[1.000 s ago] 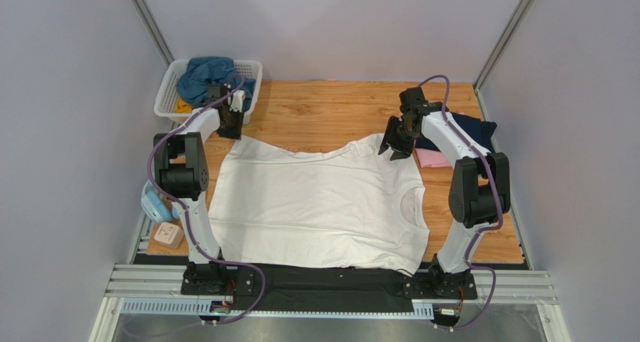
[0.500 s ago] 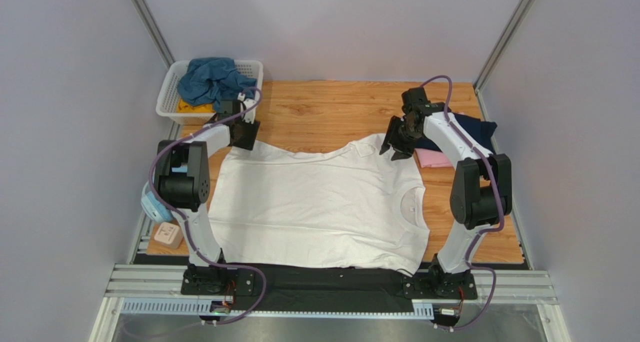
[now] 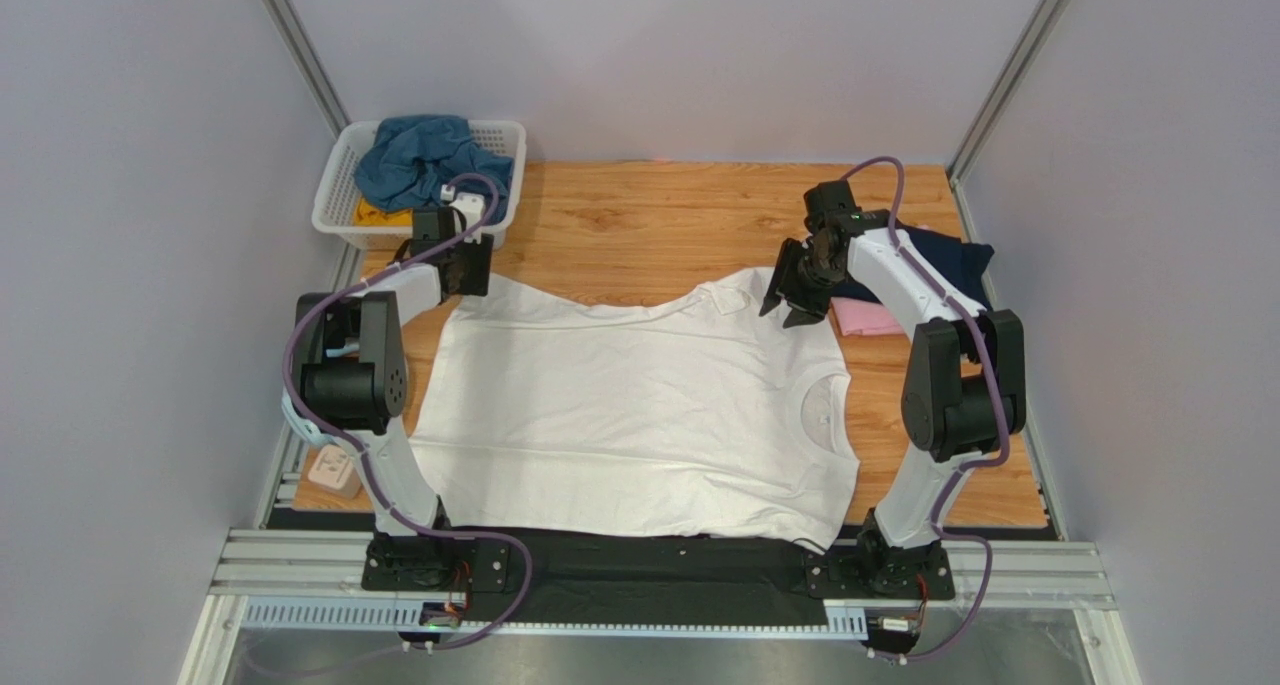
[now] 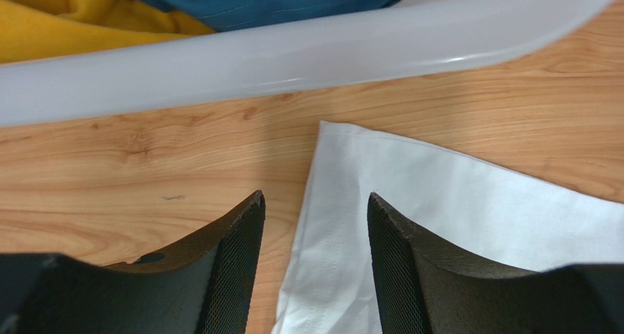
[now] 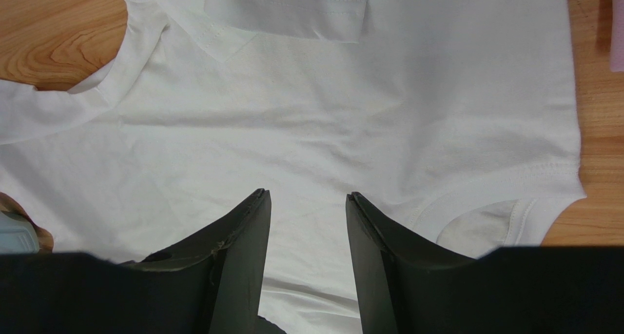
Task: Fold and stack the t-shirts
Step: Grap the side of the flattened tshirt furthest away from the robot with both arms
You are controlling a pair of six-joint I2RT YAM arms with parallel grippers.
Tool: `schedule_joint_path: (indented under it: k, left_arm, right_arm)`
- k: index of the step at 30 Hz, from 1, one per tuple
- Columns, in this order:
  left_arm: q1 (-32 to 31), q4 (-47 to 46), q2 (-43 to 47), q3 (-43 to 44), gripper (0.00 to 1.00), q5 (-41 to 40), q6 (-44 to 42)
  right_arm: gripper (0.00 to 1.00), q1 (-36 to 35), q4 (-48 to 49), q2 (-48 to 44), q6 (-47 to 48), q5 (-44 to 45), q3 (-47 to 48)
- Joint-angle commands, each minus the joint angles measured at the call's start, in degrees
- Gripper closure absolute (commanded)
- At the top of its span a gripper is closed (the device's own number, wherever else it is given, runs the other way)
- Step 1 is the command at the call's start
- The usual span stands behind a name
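White t-shirt [image 3: 631, 408] spread flat on the table [image 3: 661, 213]; both tools parted, gripping nothing.
From above: left tool [image 3: 460, 265] at the shirt's far-left corner, beside the basket [image 3: 334, 205] with the teal-blue shirt [image 3: 421, 153]; right tool [image 3: 793, 298] at the far-right sleeve, near the pink shirt [image 3: 864, 318] and navy shirt [image 3: 939, 258]. At the left wrist: yellow shirt [image 4: 73, 19] in the basket, hem corner between the parted fingers. At the right wrist: collar at lower right. Both arms stretched toward the far side, tools pointing down.
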State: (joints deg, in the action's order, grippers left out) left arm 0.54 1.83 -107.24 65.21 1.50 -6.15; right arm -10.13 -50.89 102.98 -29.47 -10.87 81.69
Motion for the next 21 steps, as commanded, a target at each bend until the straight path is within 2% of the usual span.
schedule_joint_path:
  k: [1, 17, 19, 21]
  left_arm:
    - [1.0, -2.0, 0.2, 2.7, 0.40, 1.7, 3.5]
    - [1.0, 7.8, -6.7, 11.8, 0.42, 5.4, 3.9]
    - [1.0, 7.1, -5.8, 10.4, 0.44, 5.2, 4.0]
    - [1.0, 1.2, -1.9, 6.4, 0.45, 5.5, 3.8]
  right_arm:
    - [0.52, 0.2, 1.7, -2.3, 0.8, -0.6, 0.4]
    - [0.52, 0.2, 1.7, 0.0, 0.1, 0.1, 2.2]
    - [0.52, 0.2, 1.5, 0.0, 0.0, 0.0, 2.9]
    - [0.52, 0.2, 1.2, -0.3, 0.3, 0.2, 3.1]
